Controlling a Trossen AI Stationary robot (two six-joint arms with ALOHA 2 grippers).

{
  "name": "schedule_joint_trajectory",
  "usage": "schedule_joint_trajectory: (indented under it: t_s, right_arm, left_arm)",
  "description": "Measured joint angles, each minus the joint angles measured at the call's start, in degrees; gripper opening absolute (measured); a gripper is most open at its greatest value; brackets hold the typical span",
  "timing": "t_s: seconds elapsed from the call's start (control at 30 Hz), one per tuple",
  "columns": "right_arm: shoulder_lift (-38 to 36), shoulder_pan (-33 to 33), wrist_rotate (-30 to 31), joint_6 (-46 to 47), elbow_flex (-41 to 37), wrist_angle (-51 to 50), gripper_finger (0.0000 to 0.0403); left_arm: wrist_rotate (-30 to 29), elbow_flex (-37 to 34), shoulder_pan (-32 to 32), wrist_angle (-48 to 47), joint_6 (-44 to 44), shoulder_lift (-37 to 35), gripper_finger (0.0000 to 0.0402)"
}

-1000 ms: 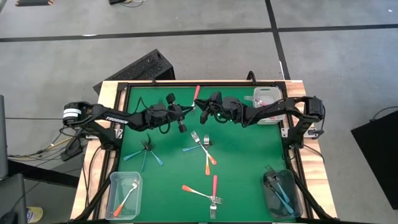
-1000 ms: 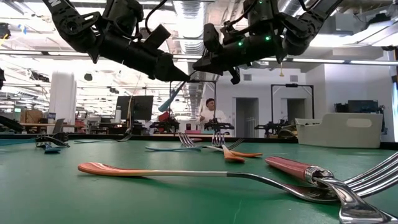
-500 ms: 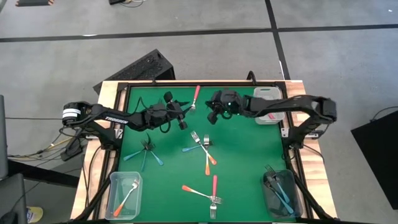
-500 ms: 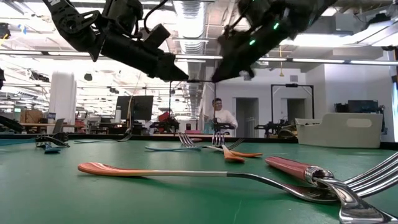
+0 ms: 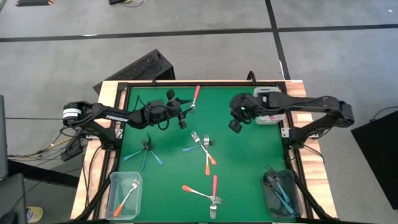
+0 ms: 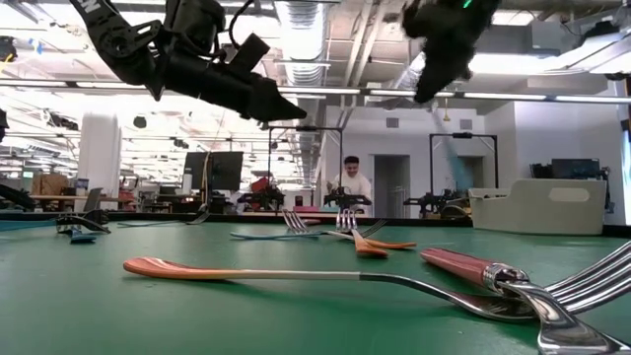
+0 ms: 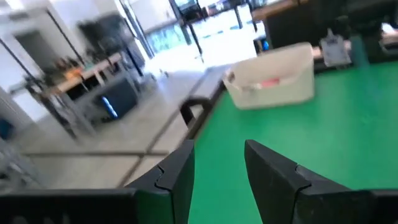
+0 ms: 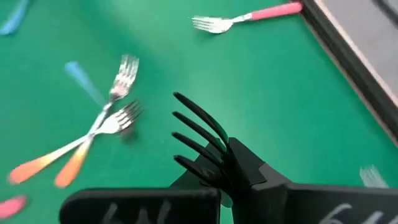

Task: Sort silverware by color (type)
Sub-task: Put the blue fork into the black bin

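light: bright, even overhead | shadows: soft | blur: both wrist views

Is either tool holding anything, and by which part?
Right tool grips a black-tined fork just behind its tines, handle hidden; left tool open, empty.

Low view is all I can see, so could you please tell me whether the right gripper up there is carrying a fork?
Observer: Yes. The right wrist view shows the right gripper shut on a fork, with the tines sticking out past its fingers. The handle colour is hidden.
Operator: Thank you. Is the left gripper holding anything?
Observer: No. The left gripper is open, with nothing between its fingers.
Operator: And what is in the white bin, please?
Observer: The white bin at the mat's far right corner holds something pink.
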Motion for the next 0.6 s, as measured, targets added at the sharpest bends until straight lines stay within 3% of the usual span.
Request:
schedule_joint_trajectory:
  t_s: [0.17,0.3,0.43,0.6]
  right_arm:
    - [-2.51,2.39,-0.79,7.75,2.47,-13.09,0.0022]
    - [-5.13,5.12,-11.66,16.81,2.65,-22.48,0.0022]
    - [-6.16,11.89,-18.33,28.25,2.65,-28.32,0.0023]
    - [-6.76,23.12,-20.19,41.11,2.65,-30.06,0.0023]
  left_arm:
    - [3.19,-0.02,0.52,6.96,6.37,0.00,0.0133]
    - [2.10,-0.02,0.70,7.20,10.04,0.00,0.0133]
    - [0.33,-0.02,1.62,3.36,10.58,0.00,0.0133]
    - [1.08,-0.04,3.01,2.17,5.93,0.00,0.0132]
